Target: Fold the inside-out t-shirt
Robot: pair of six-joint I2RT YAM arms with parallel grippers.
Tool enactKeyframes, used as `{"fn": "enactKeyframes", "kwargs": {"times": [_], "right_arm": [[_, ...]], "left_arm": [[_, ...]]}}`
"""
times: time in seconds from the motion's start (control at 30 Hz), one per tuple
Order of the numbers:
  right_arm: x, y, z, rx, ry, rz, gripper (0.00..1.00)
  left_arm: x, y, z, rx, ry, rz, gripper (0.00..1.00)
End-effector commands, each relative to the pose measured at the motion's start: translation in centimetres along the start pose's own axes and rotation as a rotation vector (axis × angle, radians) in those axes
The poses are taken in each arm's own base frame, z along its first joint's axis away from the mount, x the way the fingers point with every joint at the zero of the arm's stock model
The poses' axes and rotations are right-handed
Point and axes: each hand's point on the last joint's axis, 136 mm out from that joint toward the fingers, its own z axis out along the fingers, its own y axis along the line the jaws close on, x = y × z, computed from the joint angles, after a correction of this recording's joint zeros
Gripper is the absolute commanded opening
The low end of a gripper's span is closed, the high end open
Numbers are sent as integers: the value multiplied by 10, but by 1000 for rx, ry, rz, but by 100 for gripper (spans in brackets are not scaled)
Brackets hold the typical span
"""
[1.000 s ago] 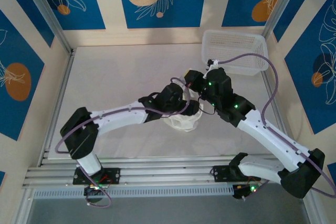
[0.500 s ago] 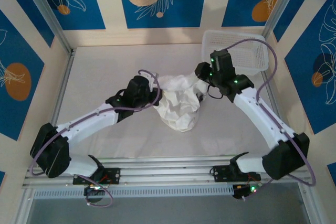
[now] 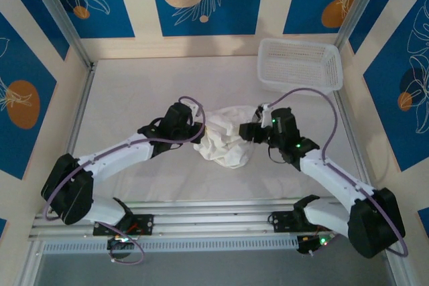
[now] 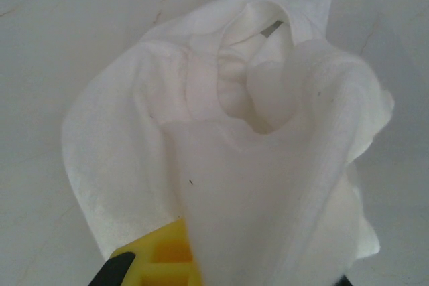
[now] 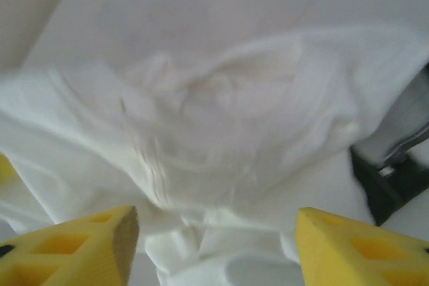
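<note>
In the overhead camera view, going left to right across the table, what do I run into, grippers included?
left gripper → t-shirt → right gripper → white mesh basket

In the top view, the left gripper (image 3: pixel 198 132) has its fingertips buried in the inside-out t-shirt (image 3: pixel 228 142). In the left wrist view, cloth covers all but one yellow pad (image 4: pixel 161 259), cut off at 7 o'clock. The right wrist view is blurred, smearing the folds. There the right gripper (image 5: pixel 214 226) is cut off at 7 and 5 o'clock, and a dark shape (image 5: pixel 389 179) at 4 o'clock cannot be identified.
</note>
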Motion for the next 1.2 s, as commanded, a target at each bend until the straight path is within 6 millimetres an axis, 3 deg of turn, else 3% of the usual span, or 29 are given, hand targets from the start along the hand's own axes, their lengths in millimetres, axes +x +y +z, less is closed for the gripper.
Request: {"fn": "enactKeyframes", "kwargs": {"times": [0.0,0.13,0.23,0.3,0.4,0.57,0.6,0.73,0.87,1.0,1.1,1.17], "right_arm": [[-6,27,21,-84,-19,-187,71],[-4,20,54,-27,57,-303,86],[-9,0,78,81,74,-361,88],[-9,-11,88,139,99,-372,80],[-1,-1,91,69,139,-352,54],[10,42,68,-232,229,-198,3],[5,51,58,-287,240,-143,0],[-20,105,5,-566,185,-80,0],[-47,140,-37,-714,147,-54,0],[-73,142,-51,-715,83,15,0],[-82,133,-47,-684,63,56,0],[-82,126,-42,-653,57,64,0]], "left_arm": [[-19,-3,-5,5,-25,-19,0],[-20,-5,-7,21,-24,-31,0],[-23,-8,-13,36,-34,-39,0],[-25,-4,-19,28,-44,-44,0],[-29,13,-28,-19,-54,-74,0],[-40,43,-37,-42,-82,-128,0],[-41,51,-36,-54,-82,-132,0],[-39,78,-15,-93,-64,-130,0],[-41,93,11,-115,-73,-119,6],[-47,104,17,-128,-103,-135,34],[-48,99,-1,-101,-129,-157,51],[-42,91,-19,-71,-129,-211,58]]}}
